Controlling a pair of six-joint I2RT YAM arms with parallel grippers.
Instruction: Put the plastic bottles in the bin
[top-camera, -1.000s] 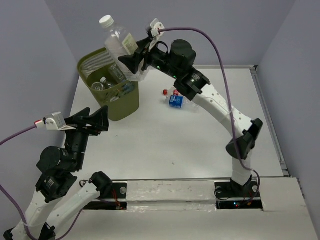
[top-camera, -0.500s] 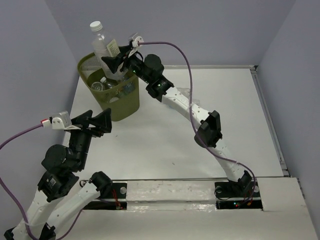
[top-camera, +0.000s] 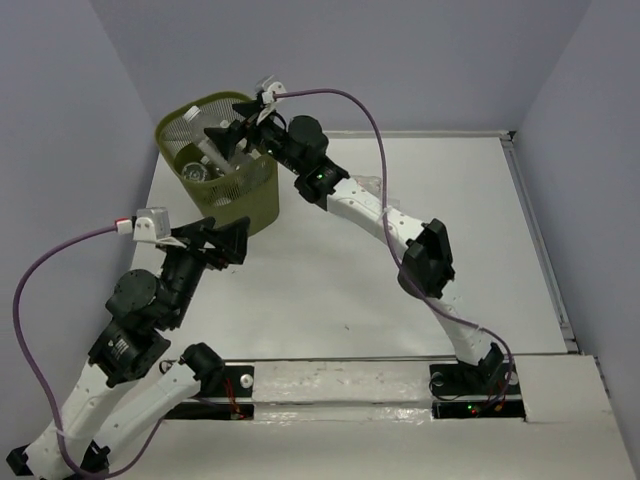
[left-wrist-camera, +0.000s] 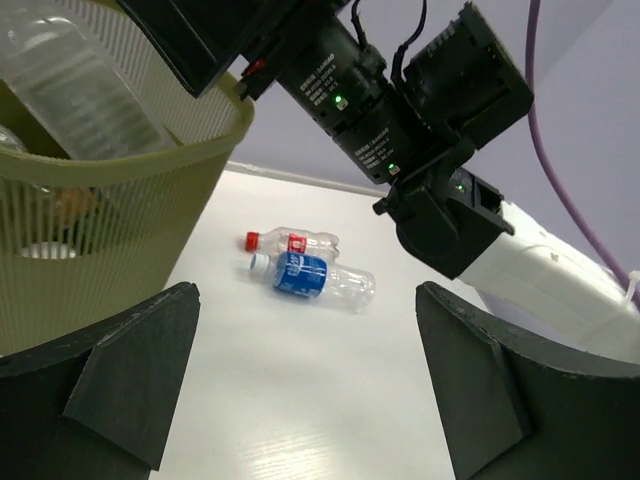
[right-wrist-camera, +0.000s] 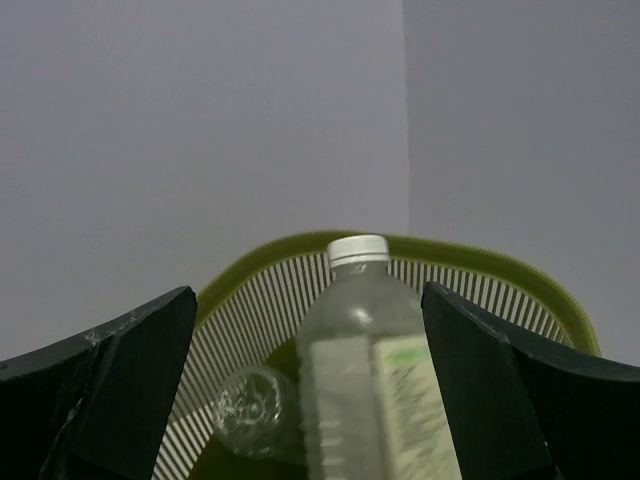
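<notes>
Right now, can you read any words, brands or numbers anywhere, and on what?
Nothing is legible.
Blue-label bottle: print too blurred.
Red-cap bottle beside it: label too small.
Green-label bottle at the bin: print blurred.

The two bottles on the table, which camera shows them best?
Left wrist: both bottles lie in plain sight. Top external has the right arm covering them; right wrist looks into the bin.

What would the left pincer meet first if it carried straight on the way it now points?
Most likely the right arm, though depth is unclear; the left pincer is open, and the bin stands off to its left.
</notes>
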